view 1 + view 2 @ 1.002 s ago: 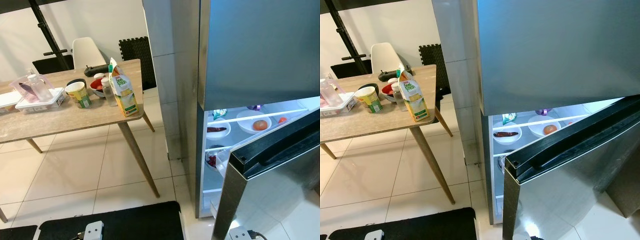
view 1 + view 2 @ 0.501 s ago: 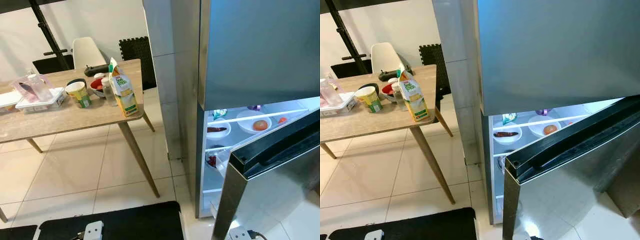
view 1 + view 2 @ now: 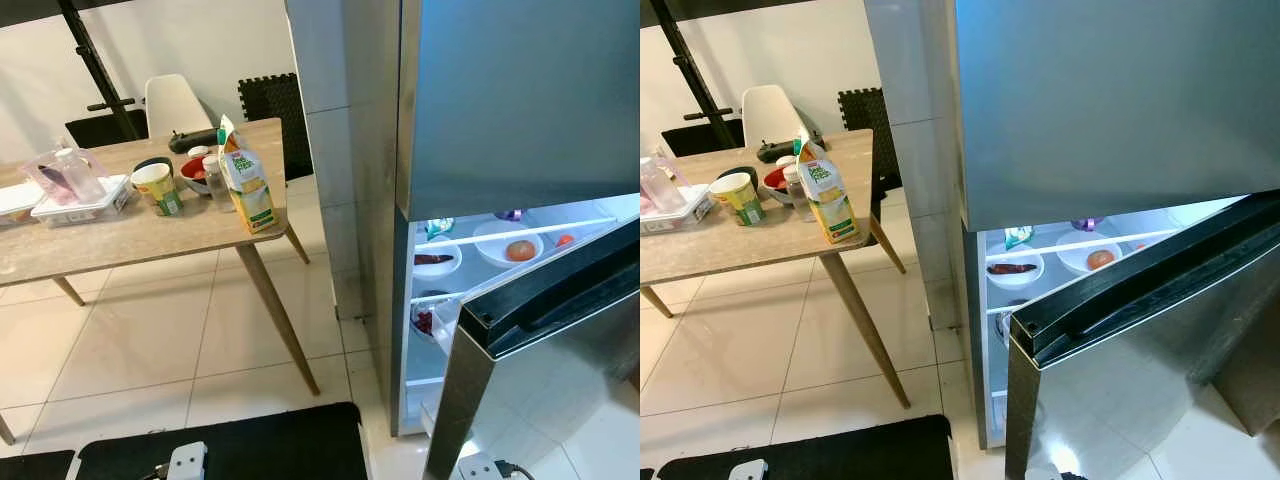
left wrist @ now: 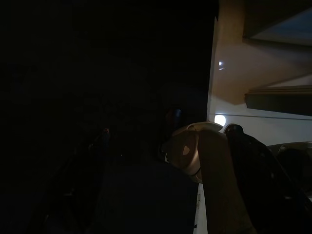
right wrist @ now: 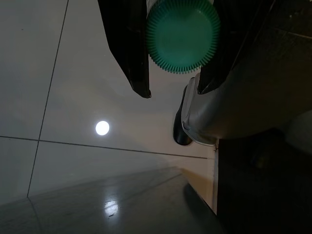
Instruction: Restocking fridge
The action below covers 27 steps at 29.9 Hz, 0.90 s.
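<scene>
The steel fridge point(image 3: 500, 120) stands on the right with its lower door point(image 3: 540, 330) swung open towards me. Its lit shelves hold a white bowl with an orange fruit point(image 3: 518, 248) and another bowl with something dark red point(image 3: 435, 260). On the wooden table point(image 3: 130, 240) at the left are a juice carton point(image 3: 245, 180), a yellow-green cup point(image 3: 160, 188), a red bowl point(image 3: 195, 172) and a clear jar point(image 3: 217, 182). In the right wrist view my right gripper point(image 5: 174, 87) is shut on a green-capped bottle point(image 5: 183, 36), pointing down at the tiled floor. My left arm hangs in deep shade.
A clear container point(image 3: 80, 205) and a plastic pitcher point(image 3: 65, 172) sit at the table's left end. A white chair point(image 3: 175, 100) stands behind the table. A tiled pillar point(image 3: 325, 150) separates table and fridge. A black mat point(image 3: 230, 445) lies on the floor at my feet.
The free edge of the lower fridge door has not moved. The table and the things on it are unchanged.
</scene>
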{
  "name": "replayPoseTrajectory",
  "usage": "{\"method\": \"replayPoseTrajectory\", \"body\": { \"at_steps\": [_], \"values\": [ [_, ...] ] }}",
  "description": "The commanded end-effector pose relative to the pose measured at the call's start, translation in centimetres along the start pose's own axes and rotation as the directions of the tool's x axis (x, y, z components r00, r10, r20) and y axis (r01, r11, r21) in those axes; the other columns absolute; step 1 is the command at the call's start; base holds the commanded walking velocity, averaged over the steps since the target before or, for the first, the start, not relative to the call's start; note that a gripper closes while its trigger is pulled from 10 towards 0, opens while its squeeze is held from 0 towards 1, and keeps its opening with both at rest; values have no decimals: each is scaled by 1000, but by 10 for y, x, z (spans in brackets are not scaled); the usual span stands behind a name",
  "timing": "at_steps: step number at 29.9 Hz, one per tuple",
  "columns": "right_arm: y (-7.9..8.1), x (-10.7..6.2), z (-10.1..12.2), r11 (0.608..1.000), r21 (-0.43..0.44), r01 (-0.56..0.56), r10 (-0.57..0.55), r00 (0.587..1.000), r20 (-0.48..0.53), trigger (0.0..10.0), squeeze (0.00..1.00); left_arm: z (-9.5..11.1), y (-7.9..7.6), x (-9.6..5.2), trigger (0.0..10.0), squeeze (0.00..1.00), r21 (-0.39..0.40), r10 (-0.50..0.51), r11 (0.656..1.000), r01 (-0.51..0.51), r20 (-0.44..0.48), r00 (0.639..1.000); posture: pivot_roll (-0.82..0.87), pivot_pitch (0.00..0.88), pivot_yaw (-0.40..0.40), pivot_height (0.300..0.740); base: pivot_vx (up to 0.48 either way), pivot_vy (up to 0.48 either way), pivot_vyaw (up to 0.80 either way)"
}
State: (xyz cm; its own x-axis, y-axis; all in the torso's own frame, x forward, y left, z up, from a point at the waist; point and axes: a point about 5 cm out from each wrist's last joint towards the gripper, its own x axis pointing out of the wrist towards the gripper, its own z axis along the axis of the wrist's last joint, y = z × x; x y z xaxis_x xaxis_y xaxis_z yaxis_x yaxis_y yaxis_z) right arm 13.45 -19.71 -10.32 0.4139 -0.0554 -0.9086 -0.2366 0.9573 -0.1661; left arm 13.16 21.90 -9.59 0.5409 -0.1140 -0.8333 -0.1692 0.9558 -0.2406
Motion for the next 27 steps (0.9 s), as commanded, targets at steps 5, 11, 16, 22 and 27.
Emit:
{"method": "replayPoseTrajectory", "body": {
  "at_steps": [5,11,16,22,27],
  "values": [
    [6,0,1,1000,-8,-20,20,1000,-3,10000,0,3,9,-3,10000,0,16,23,1000,-23,3,1000,12,0,107,740,0,0,0],
    [7,1,3,1000,-6,-20,20,1000,1,10000,0,3,10,-3,10000,0,17,25,1000,-25,2,1000,12,0,110,740,0,0,0],
    [8,1,3,1000,-5,-20,20,1000,1,10000,0,3,10,-3,10000,0,19,24,1000,-24,1,1000,11,0,112,740,0,0,0],
    [8,1,1,1000,-2,-19,19,1000,-2,10000,0,4,10,-3,10000,0,21,23,1000,-23,2,1000,9,0,116,740,0,0,0],
    [8,0,1,1000,0,-19,19,1000,-4,10000,0,4,11,-4,10000,0,22,24,999,-24,1,1000,10,0,117,740,0,0,0]
  ]
}}
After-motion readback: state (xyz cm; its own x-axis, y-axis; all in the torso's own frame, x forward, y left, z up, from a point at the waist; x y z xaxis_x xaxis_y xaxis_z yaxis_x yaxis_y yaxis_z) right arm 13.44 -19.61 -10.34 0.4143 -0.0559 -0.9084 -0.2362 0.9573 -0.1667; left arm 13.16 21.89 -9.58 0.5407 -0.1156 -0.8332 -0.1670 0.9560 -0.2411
